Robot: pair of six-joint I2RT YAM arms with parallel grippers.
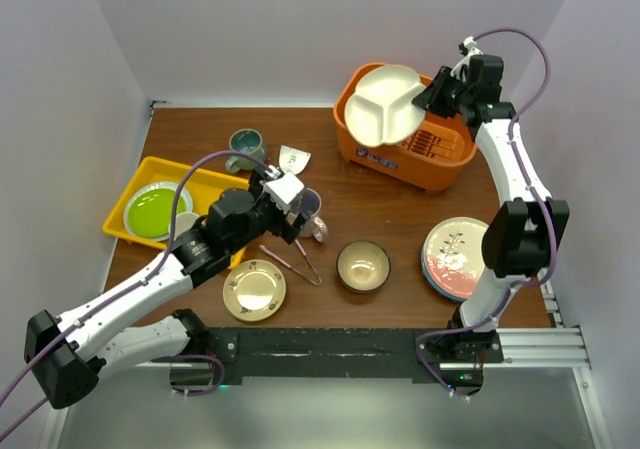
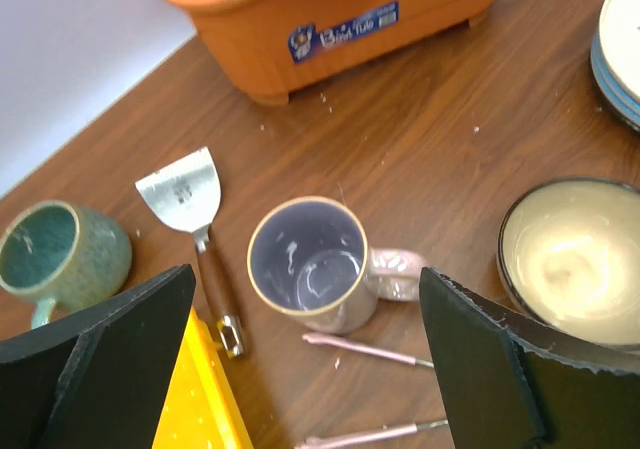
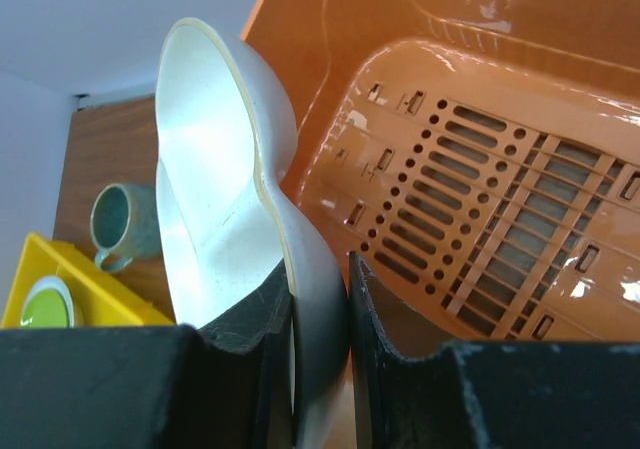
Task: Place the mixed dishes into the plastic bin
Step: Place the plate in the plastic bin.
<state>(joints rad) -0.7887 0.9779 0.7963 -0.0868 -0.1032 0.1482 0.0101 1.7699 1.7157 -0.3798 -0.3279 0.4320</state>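
My right gripper (image 1: 432, 94) is shut on the rim of the white divided plate (image 1: 385, 104), holding it tilted over the left half of the orange plastic bin (image 1: 405, 161). In the right wrist view the fingers (image 3: 320, 299) pinch the plate's (image 3: 215, 169) edge above the bin's slotted base (image 3: 500, 199). My left gripper (image 1: 285, 204) hangs wide open over the lavender mug (image 2: 310, 264), which stands well below its fingers untouched. A teal mug (image 1: 245, 147), a cream plate (image 1: 254, 289), a bronze bowl (image 1: 363, 266) and a pink floral plate (image 1: 455, 254) lie on the table.
A yellow tray (image 1: 215, 184) at the left holds a lime-green plate (image 1: 155, 209). A metal spatula (image 2: 185, 194) lies left of the lavender mug, and thin pink tongs (image 2: 370, 351) lie just in front of it. The teal mug (image 2: 60, 249) stands beyond the tray's corner (image 2: 200, 399).
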